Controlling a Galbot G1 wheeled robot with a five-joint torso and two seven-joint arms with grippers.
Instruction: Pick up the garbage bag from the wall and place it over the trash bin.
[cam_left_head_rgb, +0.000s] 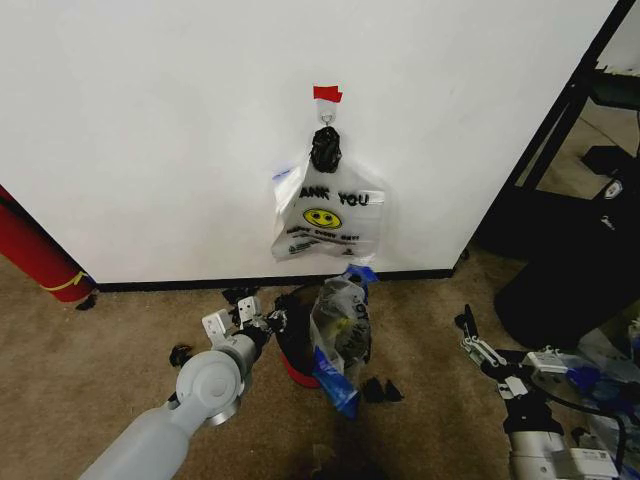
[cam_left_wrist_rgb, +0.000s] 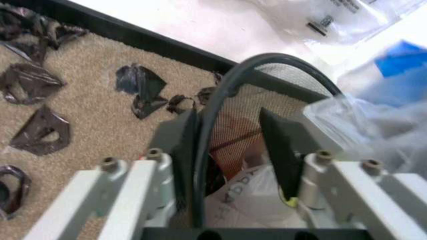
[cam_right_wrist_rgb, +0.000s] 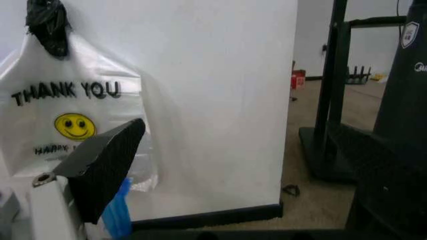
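The garbage bag (cam_left_head_rgb: 341, 325), see-through with blue patches, hangs crumpled over the right side of the trash bin (cam_left_head_rgb: 292, 345), a small black bin with a red base. My left gripper (cam_left_head_rgb: 256, 316) is at the bin's left side. In the left wrist view, the left gripper (cam_left_wrist_rgb: 230, 150) is open, its fingers (cam_left_wrist_rgb: 279, 145) straddling the bin's rim (cam_left_wrist_rgb: 267, 62), with the bag (cam_left_wrist_rgb: 377, 112) beside them. On the wall (cam_left_head_rgb: 150, 130), a white "THANK YOU" bag (cam_left_head_rgb: 325, 215) hangs from a hook under red tape (cam_left_head_rgb: 327, 93). My right gripper (cam_left_head_rgb: 474, 336) waits at the right.
Black plastic scraps (cam_left_wrist_rgb: 40, 131) lie on the carpet by the black baseboard (cam_left_head_rgb: 180, 284). A red roll (cam_left_head_rgb: 35, 250) leans at the far left. A black stand (cam_left_head_rgb: 560, 130) and dark equipment (cam_left_head_rgb: 570, 280) crowd the right side.
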